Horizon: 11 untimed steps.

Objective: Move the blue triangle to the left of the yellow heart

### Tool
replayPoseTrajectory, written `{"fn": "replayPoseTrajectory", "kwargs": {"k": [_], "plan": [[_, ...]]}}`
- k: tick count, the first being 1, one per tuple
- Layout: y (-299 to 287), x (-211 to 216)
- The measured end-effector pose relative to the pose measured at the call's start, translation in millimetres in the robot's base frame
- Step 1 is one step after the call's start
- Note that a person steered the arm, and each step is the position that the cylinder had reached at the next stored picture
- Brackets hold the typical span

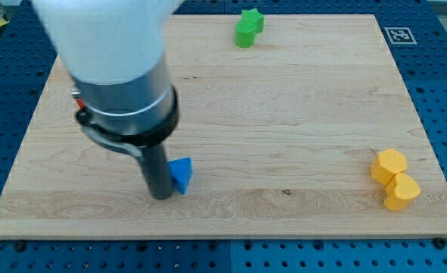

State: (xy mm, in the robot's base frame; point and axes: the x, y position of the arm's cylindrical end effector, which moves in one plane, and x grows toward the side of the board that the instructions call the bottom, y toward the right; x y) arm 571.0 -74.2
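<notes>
The blue triangle (182, 174) lies on the wooden board (284, 114) at the view's lower left. My tip (161, 196) rests on the board right against the triangle's left side, touching or nearly touching it. The yellow heart (401, 191) sits at the view's lower right, far to the right of the triangle. The arm's white and dark body hides the board's upper left.
A yellow hexagon (389, 165) sits touching the heart's upper left. Two green blocks (248, 28) sit together at the view's top centre. A small red object (78, 98) peeks out beside the arm's body. A blue pegboard surrounds the board.
</notes>
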Motion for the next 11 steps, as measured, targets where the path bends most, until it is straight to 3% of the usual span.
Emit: {"fn": "replayPoseTrajectory", "kwargs": {"k": [1,3,5,8,9,10,11], "plan": [[21,-5],[-6,-19],[19,-74],[39,-49],[1,-57],[-18,-38],[-7,-24]]}}
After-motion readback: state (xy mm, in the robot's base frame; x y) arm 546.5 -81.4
